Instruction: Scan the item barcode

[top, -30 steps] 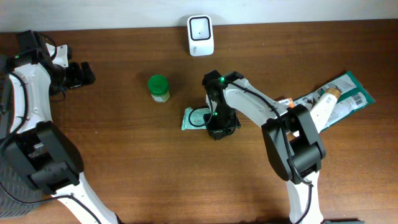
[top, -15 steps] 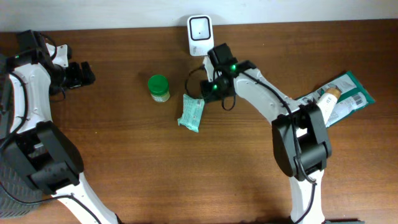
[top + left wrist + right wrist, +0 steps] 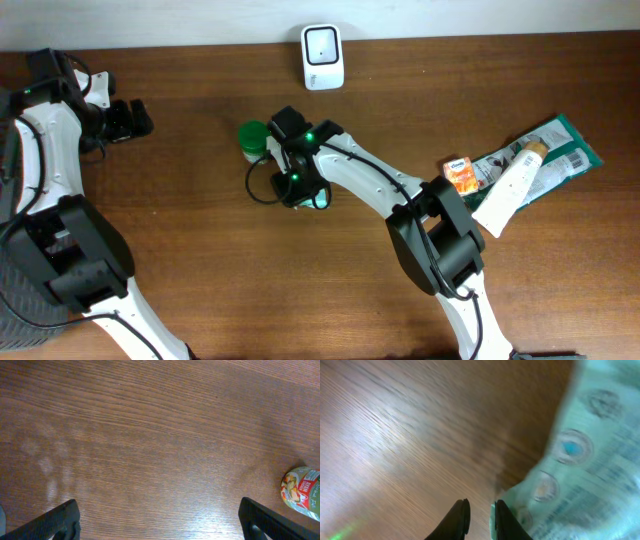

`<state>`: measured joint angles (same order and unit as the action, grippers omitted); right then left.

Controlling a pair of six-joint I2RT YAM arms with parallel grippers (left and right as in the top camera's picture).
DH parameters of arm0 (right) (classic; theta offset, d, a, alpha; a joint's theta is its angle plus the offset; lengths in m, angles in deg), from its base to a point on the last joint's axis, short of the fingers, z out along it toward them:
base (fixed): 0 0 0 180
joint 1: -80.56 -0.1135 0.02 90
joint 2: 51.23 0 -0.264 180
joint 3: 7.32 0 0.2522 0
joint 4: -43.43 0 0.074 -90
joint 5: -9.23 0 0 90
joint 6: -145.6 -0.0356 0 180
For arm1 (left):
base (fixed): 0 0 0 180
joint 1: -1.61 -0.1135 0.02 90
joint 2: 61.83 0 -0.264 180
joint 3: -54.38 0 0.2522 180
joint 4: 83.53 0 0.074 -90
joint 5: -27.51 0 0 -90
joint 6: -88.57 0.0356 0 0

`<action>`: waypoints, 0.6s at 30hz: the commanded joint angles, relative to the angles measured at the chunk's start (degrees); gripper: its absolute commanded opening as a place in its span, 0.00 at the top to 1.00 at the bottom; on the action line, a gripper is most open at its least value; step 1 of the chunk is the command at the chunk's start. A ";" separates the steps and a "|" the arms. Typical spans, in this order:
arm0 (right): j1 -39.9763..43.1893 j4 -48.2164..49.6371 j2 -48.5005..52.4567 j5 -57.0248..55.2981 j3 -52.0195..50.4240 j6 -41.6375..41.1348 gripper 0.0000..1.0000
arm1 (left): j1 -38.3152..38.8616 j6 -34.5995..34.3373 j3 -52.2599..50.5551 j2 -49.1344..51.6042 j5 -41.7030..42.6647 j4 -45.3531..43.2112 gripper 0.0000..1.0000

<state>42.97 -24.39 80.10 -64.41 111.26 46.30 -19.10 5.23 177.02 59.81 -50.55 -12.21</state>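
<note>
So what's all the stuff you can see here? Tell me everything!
scanner: one, white, back edge, middle
jar: one, green lid, left of middle
soft packet: one, pale teal, beside the jar, mostly hidden from above
small box: one, orange, right side
pouch: one, dark green, far right
tube: one, white, lying across the pouch
table: one, brown wood, under everything
left arm: one, white and black, far left
right arm: one, white and black, reaching to the soft packet
left fingers: two, black, wide apart over bare wood
right fingers: two, black, close together, next to the soft packet
</note>
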 commanded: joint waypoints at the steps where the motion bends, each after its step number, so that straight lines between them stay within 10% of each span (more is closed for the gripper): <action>1: 2.08 -5.40 -0.13 -6.47 0.15 -0.63 0.83 | -0.83 0.11 0.57 0.31 -0.44 -0.02 0.01; 10: 10.45 -10.51 -8.37 -0.22 0.44 5.01 0.77 | -0.83 0.11 0.57 0.31 -0.44 -0.02 0.01; 14: 17.09 -8.20 -13.51 1.05 0.42 4.42 0.42 | -0.83 0.09 0.57 0.31 -0.44 0.00 0.01; 18: 24.24 -7.32 -6.14 15.23 0.37 6.12 0.27 | -0.83 0.09 0.57 0.31 -0.42 0.00 0.01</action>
<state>65.31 -31.91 68.54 -58.13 111.61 51.26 -19.10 5.23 177.02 59.81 -50.53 -12.19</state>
